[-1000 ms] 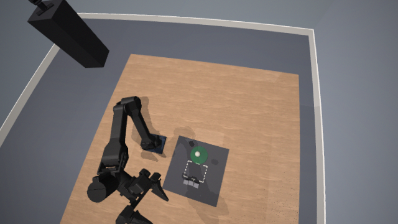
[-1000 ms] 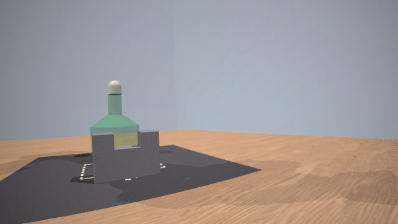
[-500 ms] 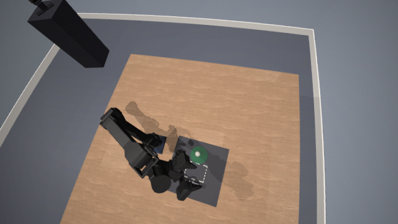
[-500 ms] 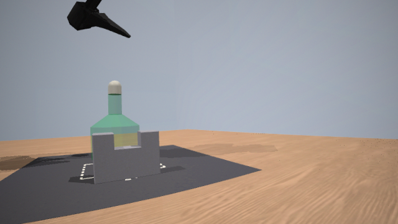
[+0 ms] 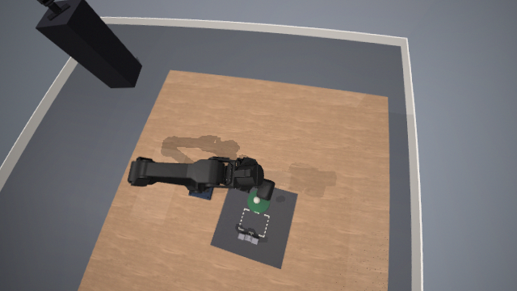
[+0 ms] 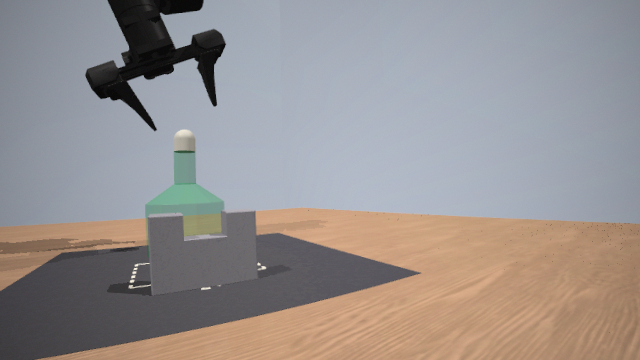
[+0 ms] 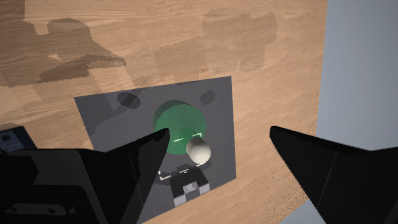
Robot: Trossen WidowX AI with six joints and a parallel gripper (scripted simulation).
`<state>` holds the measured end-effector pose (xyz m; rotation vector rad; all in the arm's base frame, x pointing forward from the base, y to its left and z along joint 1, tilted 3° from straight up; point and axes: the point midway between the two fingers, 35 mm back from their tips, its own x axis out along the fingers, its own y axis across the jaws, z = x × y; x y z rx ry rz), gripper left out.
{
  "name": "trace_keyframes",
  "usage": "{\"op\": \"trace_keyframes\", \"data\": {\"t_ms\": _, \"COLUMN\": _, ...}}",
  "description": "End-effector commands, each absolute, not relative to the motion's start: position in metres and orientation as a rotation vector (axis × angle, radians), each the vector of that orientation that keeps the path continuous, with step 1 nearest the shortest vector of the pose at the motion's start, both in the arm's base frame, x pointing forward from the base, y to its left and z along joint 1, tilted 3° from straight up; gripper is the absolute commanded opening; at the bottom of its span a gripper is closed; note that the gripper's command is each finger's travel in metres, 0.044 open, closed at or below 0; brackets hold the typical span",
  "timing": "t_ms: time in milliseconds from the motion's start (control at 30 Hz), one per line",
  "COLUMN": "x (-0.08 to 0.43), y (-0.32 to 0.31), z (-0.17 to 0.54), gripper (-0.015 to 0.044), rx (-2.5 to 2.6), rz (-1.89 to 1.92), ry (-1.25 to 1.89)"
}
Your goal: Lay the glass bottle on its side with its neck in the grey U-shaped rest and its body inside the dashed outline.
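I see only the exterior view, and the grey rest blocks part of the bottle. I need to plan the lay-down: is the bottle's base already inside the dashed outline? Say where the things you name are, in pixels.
Observer: No. From the top, the bottle (image 5: 260, 207) (image 6: 184, 195) (image 7: 172, 117) stands upright just outside the dashed outline (image 5: 268, 217) (image 6: 133, 276) (image 7: 160, 176), on the side away from the grey rest (image 5: 248, 238) (image 6: 202, 265) (image 7: 190, 189).
Operator: Anything beside the dark mat that I can't see?
Observer: Yes, a dark blue object (image 5: 202, 195) (image 7: 15, 139), partly under the arm in the top view. It lies off the mat (image 5: 283, 234) (image 6: 325, 270) (image 7: 222, 135), with wood between them.
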<state>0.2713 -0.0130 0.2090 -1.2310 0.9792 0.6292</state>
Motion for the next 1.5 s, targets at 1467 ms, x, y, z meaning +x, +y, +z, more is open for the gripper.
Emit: {"op": "trace_keyframes", "data": {"t_ms": 1467, "x": 0.273, "y": -0.053, "z": 0.173, "gripper": 0.044, "rx": -1.094, "rz": 0.986, "ry": 1.307}}
